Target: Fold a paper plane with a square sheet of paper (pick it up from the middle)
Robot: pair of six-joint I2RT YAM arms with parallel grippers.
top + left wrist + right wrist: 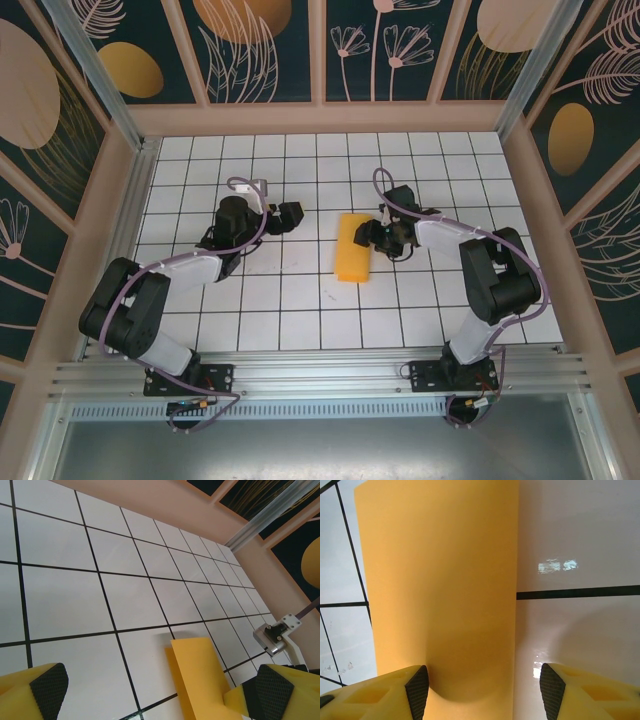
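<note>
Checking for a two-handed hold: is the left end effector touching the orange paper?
No, a strip of bare table separates the left end effector from the orange paper.

Bright and even, lit from overhead going by the soft shadows. Small white glare patches on the glossy table (557, 566) just ahead of the right gripper (480, 692). Bit of softness on the left gripper (159, 686) up close, maybe out of focus. Top view crisp.

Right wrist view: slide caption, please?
Open right gripper straddles the long edge of the orange paper on the white grid table.
</note>
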